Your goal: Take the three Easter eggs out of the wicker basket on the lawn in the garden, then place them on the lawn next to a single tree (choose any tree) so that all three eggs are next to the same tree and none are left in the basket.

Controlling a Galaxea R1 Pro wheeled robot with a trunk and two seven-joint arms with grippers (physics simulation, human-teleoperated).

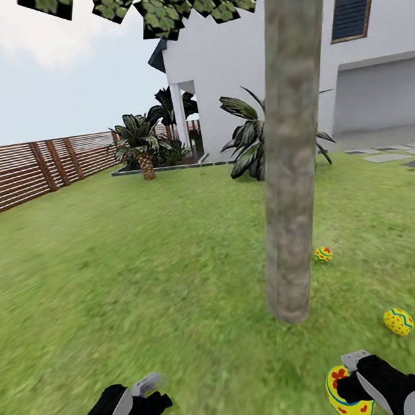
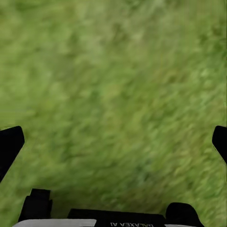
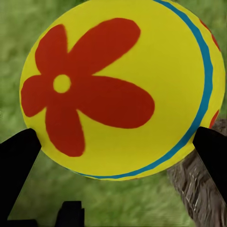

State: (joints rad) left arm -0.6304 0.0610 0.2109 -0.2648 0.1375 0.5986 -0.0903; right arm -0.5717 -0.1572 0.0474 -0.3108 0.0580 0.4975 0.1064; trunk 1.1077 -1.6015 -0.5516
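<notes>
You had the right gripper [image 1: 349, 391] low at the head view's bottom right, its fingers [image 3: 17, 156] clamped on either side of a yellow Easter egg [image 3: 123, 90] painted with a red flower and a blue band; in the right wrist view that egg sat squarely between the two dark fingers, with grass and a piece of bark behind it. Your left gripper [image 1: 151, 394] hovered over bare grass at the lower left, its fingers [image 2: 9, 144] spread wide apart with nothing between them. Straight ahead of you stood the tree [image 1: 293, 154], its mottled grey-brown trunk rising from the lawn [image 1: 145, 278]. Two more eggs already lay on the grass near its base: one [image 1: 323, 254] just beside the trunk on its right, the other [image 1: 398, 321] a little farther out and nearer to you, close to your right gripper. Beyond the tree you could see a short palm [image 1: 140, 148], the brown slatted fence [image 1: 21, 173] along the left, and the white house [image 1: 367, 28].
</notes>
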